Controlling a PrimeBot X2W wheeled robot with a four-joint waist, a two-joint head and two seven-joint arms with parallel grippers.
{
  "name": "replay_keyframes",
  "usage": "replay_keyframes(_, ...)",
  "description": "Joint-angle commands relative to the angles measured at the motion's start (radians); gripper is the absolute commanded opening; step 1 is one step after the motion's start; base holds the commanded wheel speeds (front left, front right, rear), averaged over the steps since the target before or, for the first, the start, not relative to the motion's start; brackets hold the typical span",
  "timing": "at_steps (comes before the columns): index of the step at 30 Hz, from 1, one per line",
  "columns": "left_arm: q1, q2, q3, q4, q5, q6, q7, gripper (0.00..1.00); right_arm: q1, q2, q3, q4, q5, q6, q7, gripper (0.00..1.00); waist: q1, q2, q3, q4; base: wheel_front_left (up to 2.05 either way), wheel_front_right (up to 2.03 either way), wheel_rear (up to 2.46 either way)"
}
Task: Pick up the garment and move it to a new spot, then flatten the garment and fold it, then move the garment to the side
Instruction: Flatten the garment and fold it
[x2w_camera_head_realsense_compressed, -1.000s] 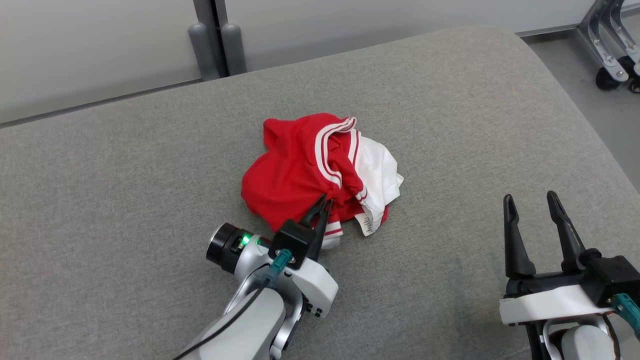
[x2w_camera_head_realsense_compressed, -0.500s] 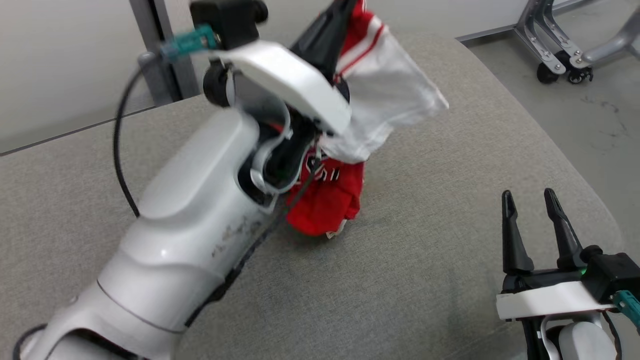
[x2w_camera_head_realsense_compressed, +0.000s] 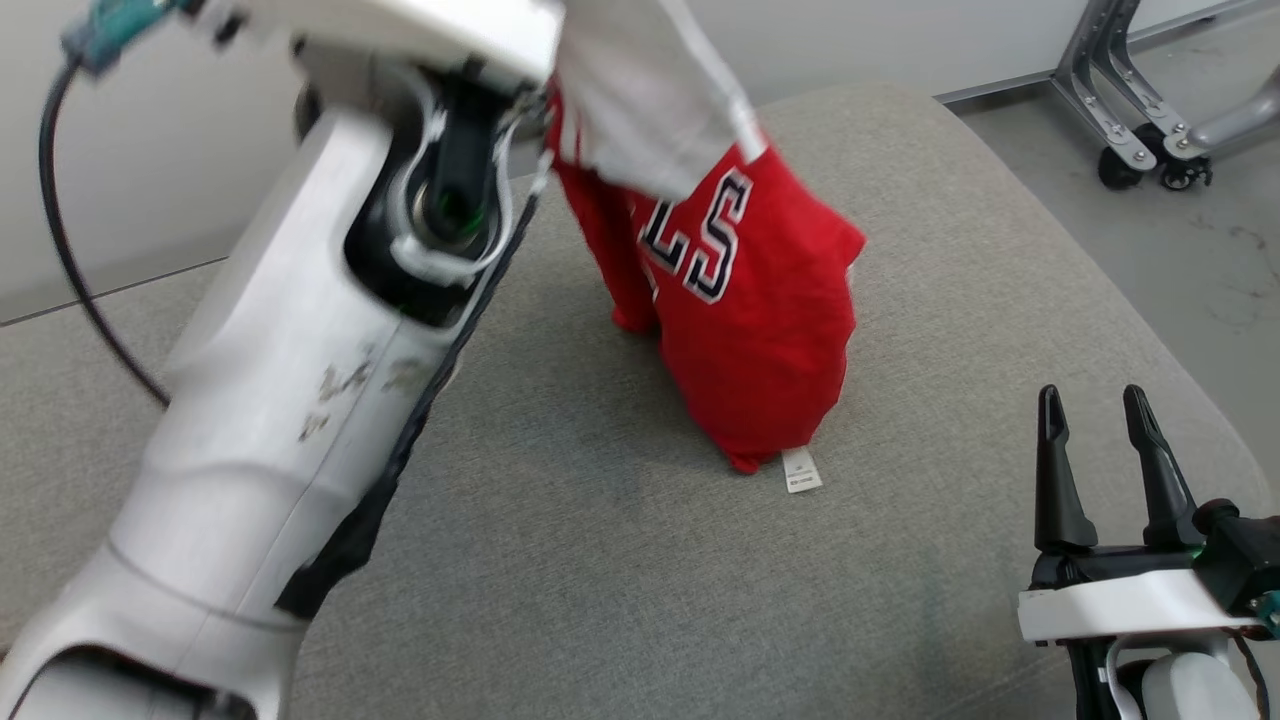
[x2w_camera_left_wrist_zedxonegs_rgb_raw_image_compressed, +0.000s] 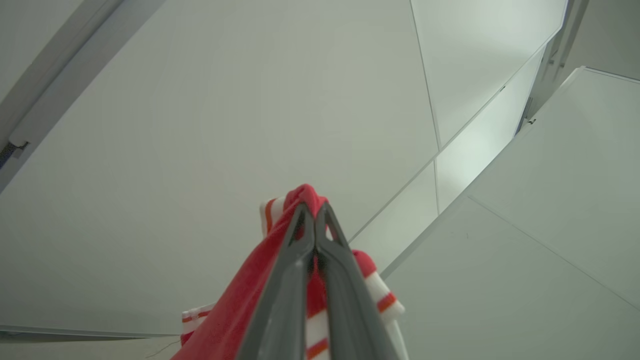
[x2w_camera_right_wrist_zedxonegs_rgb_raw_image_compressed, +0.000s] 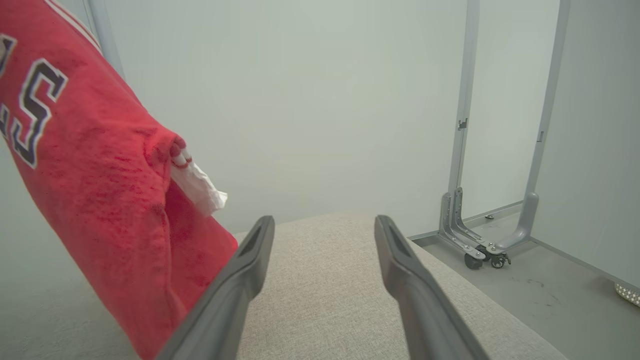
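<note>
Head view: the one garment (x2w_camera_head_realsense_compressed: 760, 300), red with white trim, hangs down past the raised left arm (x2w_camera_head_realsense_compressed: 300, 400), and its lower tip and label reach the bench (x2w_camera_head_realsense_compressed: 600, 580). A second ago it lay crumpled there. Open bench lies all round it, with the rounded edge to the right and one wheeled frame (x2w_camera_head_realsense_compressed: 1140, 130) on the floor beyond. The right hand (x2w_camera_head_realsense_compressed: 1092, 395) stands wide and empty, well apart.

Left wrist view: the left hand (x2w_camera_left_wrist_zedxonegs_rgb_raw_image_compressed: 314, 207) is pinched tight on the striped trim.

Right wrist view: the garment hangs left of the spread fingers, with bench ahead.
</note>
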Motion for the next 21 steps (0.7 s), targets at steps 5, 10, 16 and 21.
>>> replay_keyframes(5, 0.361, 0.14, 0.082, -0.001, -0.01, 0.016, -0.03, 0.0, 0.02, -0.002, -0.013, -0.01, -0.013, 0.0, -0.001, 1.0, 0.0, -0.0001, 0.002, 0.051, 0.0, 0.0, 0.0)
replay_keyframes(10, 0.667, 0.225, 0.213, -0.075, 0.059, 0.003, -0.037, 0.0, 0.033, -0.002, -0.03, -0.014, -0.03, 0.0, -0.001, 1.0, 0.0, -0.0001, 0.02, 0.101, 0.0, 0.0, 0.0)
replay_keyframes(16, 0.887, 0.228, 0.347, -0.167, 0.234, -0.005, -0.038, 0.0, 0.046, -0.002, -0.042, -0.021, -0.045, 0.0, -0.001, 1.0, 0.0, -0.0001, 0.035, 0.159, 0.0, 0.0, 0.0)
replay_keyframes(21, 1.003, 0.182, 0.451, -0.24, 0.421, -0.002, -0.038, 0.0, 0.046, -0.002, -0.037, -0.027, -0.064, 0.0, -0.001, 1.0, 0.0, -0.0001, 0.039, 0.204, 0.0, 0.0, 0.0)
